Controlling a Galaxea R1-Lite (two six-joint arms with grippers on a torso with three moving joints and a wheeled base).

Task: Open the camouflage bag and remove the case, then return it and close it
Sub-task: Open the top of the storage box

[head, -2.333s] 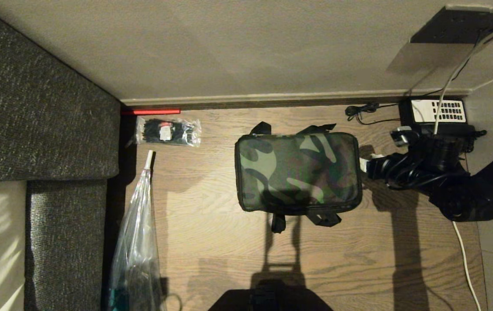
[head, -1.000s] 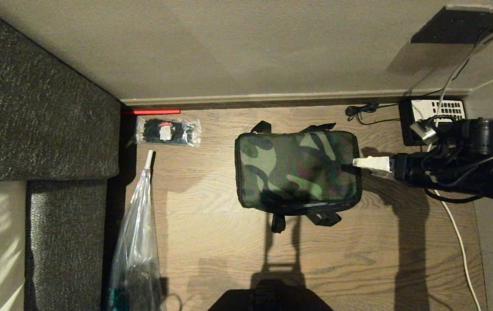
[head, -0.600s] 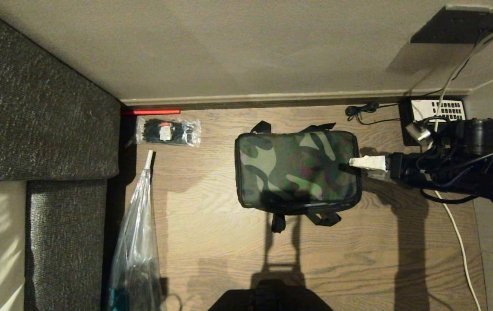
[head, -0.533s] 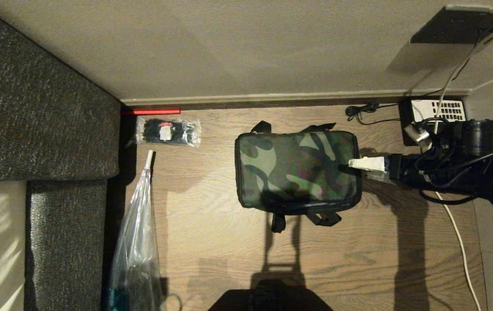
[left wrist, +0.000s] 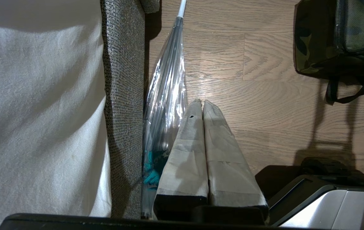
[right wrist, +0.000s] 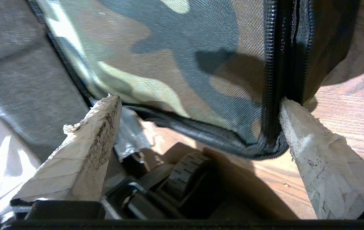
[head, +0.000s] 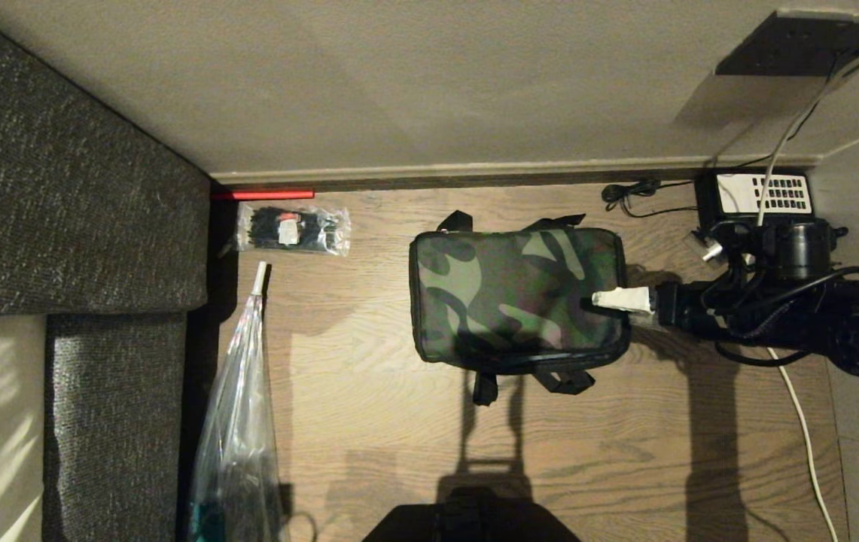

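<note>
The camouflage bag (head: 519, 297) sits zipped shut on the wooden floor (head: 399, 452), in the middle of the head view, a little toward the far wall (head: 399, 90). The case cannot be seen.

The right gripper (head: 617, 301) reaches in from the right and is at the bag's right edge. Its fingers are spread wide and hold nothing. The right wrist view shows what the head view does not: one pale finger (right wrist: 315, 153) is right beside the black zipper (right wrist: 274, 80) at the bag's corner, and the other finger (right wrist: 83, 153) is out past the top cloth.

Behind the right arm, by the far wall, is a black telephone (head: 756, 194) with dark keys on a white panel, with a white cable (head: 805, 444) running near it. Far left is a clear packet (head: 293, 228) of black things, and a see-through umbrella (head: 237, 421) lies along the grey sofa (head: 75, 211).

The left gripper (left wrist: 201, 105) shows only in its own wrist view. It is parked near the umbrella, well away from the bag, with its taped fingers pressed together and nothing between them.
</note>
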